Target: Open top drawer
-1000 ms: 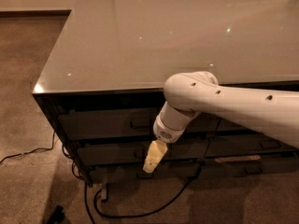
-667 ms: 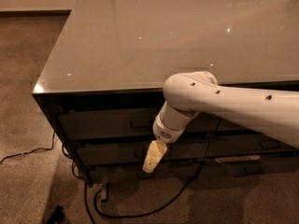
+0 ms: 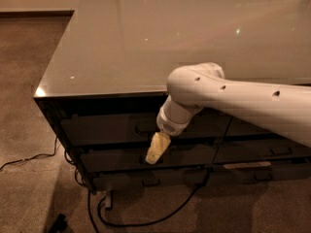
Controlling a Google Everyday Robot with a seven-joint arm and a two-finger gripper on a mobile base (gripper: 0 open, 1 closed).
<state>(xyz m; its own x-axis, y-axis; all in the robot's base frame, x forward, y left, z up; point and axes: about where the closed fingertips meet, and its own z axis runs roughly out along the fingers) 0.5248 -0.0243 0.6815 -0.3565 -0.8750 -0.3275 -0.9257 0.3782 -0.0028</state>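
The top drawer (image 3: 107, 127) is the dark glossy front just under the cabinet's top, and it stands shut. Its small metal handle (image 3: 144, 129) shows just left of my arm. My gripper (image 3: 154, 153) is a pale yellowish tip hanging down from the white arm (image 3: 233, 101). It sits in front of the second drawer front (image 3: 116, 160), slightly below and right of the top drawer's handle. I see it holding nothing.
The cabinet has a wide glossy grey top (image 3: 160, 38) and a third drawer front (image 3: 146, 181) near the floor. More drawer fronts (image 3: 272, 149) lie to the right. Black cables (image 3: 146, 220) run over the carpet below. Open carpet lies left.
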